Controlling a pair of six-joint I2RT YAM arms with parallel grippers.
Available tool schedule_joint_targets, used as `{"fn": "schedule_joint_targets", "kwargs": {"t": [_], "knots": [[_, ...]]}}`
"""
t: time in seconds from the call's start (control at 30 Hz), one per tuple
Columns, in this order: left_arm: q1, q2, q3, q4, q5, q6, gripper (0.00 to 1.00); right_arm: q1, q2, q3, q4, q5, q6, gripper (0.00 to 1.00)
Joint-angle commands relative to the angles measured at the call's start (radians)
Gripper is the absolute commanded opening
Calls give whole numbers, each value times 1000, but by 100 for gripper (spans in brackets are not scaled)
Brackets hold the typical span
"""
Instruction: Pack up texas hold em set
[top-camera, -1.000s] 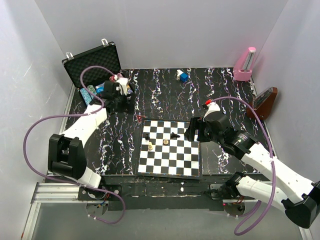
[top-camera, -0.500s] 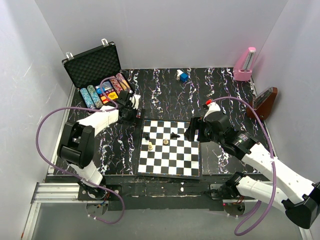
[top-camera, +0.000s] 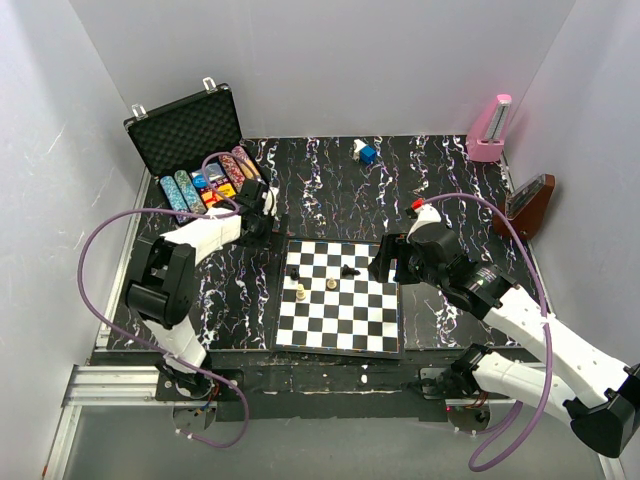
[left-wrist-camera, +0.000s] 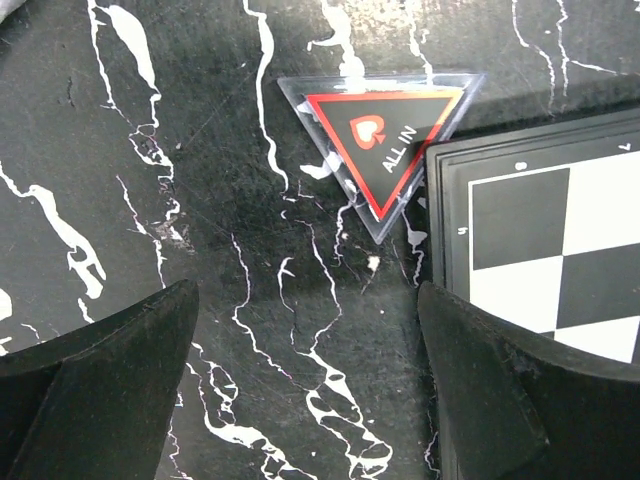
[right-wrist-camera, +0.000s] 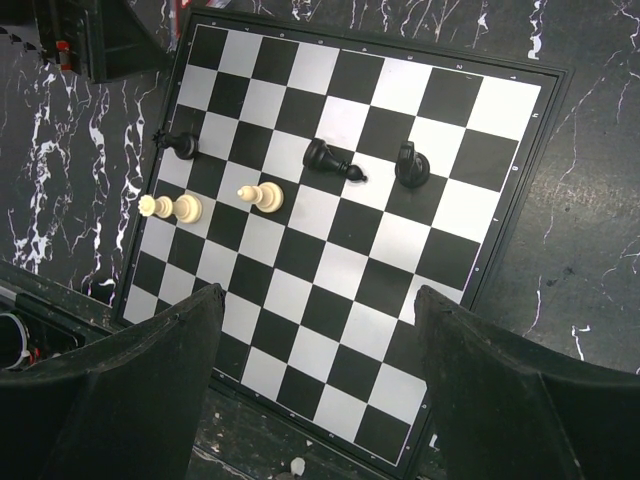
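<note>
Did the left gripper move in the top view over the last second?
Yes. The left gripper went from over the open case toward the near side and rightward, and is now beside the chessboard's far-left corner.

Glossy clear-plastic triangular marker (left-wrist-camera: 385, 140) on matt marbled tabletop (left-wrist-camera: 200, 200); case lining (top-camera: 187, 130) seems foam.
</note>
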Motion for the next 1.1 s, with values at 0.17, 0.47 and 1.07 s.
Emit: {"fn": "schedule_joint_targets", "kwargs": {"t": [0.17,0.47,1.07], "knots": [[-2,53,83,22,-31,-5,89,-2,-18,14,31,1,11,84],[-2,100,111,14,-39,-4,85,-2,-25,12,22,10,14,84],[15,198,183,79,-191,-1,72,0,-43,6,8,20,21,83]]}}
